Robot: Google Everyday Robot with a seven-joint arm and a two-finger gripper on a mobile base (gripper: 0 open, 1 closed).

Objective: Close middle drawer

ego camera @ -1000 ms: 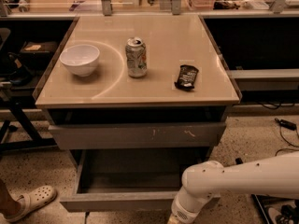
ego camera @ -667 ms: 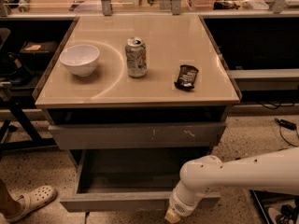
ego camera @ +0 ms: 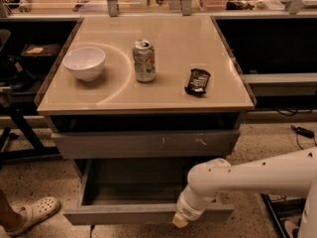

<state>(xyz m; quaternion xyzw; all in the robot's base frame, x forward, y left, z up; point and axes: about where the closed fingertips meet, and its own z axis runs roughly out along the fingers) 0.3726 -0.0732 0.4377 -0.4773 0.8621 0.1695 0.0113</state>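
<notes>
The middle drawer (ego camera: pixel 148 213) is pulled far out of the cabinet, and its grey box interior (ego camera: pixel 133 187) shows behind the plain flat front. Above it is the grey drawer front with white scratch marks (ego camera: pixel 143 144). My gripper (ego camera: pixel 180 220) is at the end of the white arm (ego camera: pixel 247 175), which comes in from the right. It is low against the outer face of the middle drawer's front, right of its centre. The arm's wrist covers part of that front.
On the tabletop (ego camera: pixel 163 90) stand a white bowl (ego camera: pixel 84 62), a soda can (ego camera: pixel 144 60) and a dark snack bag (ego camera: pixel 197 81). A person's foot in a white clog (ego camera: pixel 30 213) is at the lower left. Cables (ego camera: pixel 302 131) lie on the floor at the right.
My gripper has moved a little forward, toward the middle drawer's front. The drawer looks as far out as before.
</notes>
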